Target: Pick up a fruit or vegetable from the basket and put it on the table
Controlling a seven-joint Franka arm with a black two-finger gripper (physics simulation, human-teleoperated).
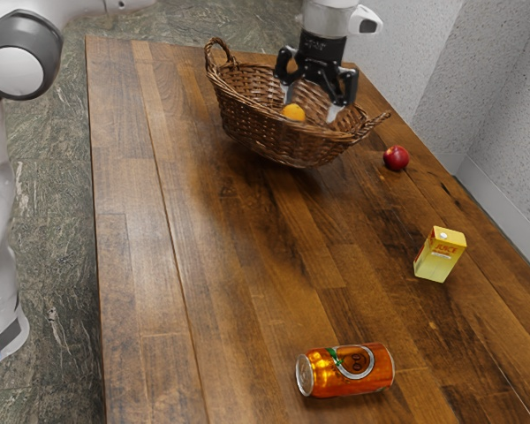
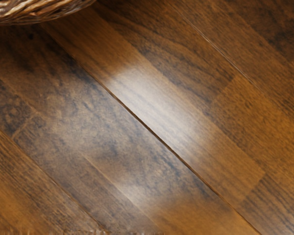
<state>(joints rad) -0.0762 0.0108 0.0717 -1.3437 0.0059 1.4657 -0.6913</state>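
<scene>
In the exterior view, the wicker basket [image 1: 265, 134] sat at the upper middle of the frame on the wooden worktop [image 1: 216, 283], and the orange [image 1: 292, 113] was inside it, close to the wall facing the camera. The hand [image 1: 310, 105] hung at the basket, its fingers well apart and clamped on nothing, one fingertip near the orange. A red apple [image 1: 396, 158] lay on the worktop at the upper right, outside the basket and near one of its handles. That view also took in a yellow juice carton [image 1: 440, 255], standing right of centre, and an orange-coloured drinks can [image 1: 346, 371] on its side at the lower middle. The wrist view gave a close look at the worktop's grain and long seams, a bright patch of reflected light [image 2: 159, 107] across them, and part of the basket's woven outside wall beside the planks
</scene>
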